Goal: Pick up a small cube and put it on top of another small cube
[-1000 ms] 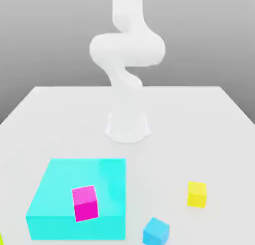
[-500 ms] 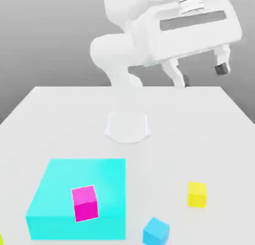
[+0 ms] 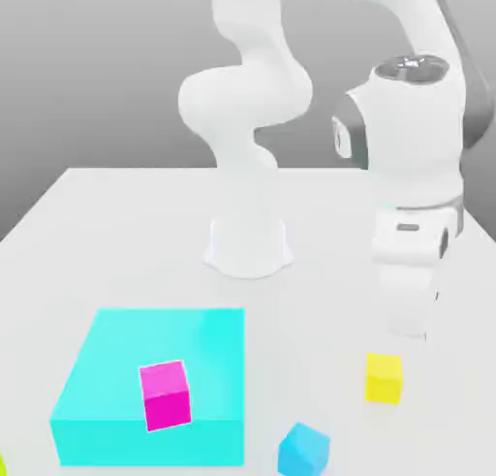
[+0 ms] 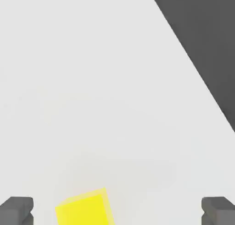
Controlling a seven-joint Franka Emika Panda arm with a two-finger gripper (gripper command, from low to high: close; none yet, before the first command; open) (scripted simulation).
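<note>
The pincer [image 4: 117, 211] is spread wide: in the hand view its two dark fingertips [image 4: 16, 209] stand far apart at opposite sides of the picture, with nothing pinched between them. In the exterior view the white arm [image 3: 402, 144] bends down on that view's right, and the hand hangs low over the table [image 3: 116, 232], pointing downward; the fingers themselves are hard to make out there against the pale body of the hand.

The small yellow cube [image 3: 384, 377] lies on the table just below the pincer and slightly nearer the camera in the exterior view, apart from the hand. In the hand view the same cube [image 4: 86, 208] sits inside the span of the fingertips, closer to one of them than to the other, and turned a little askew to the line between them. It appears not to touch either fingertip, though part of the cube is cut off by the picture's edge.

Away from the pincer, toward the exterior view's left, a big cyan block [image 3: 150, 387] rests on the table with a magenta cube [image 3: 165, 394] on top of it. A blue cube [image 3: 303, 450] lies on the table between the cyan block and the yellow cube, nearer the camera than both. The arm's round base [image 3: 248, 247] stands at mid-table behind the block.
</note>
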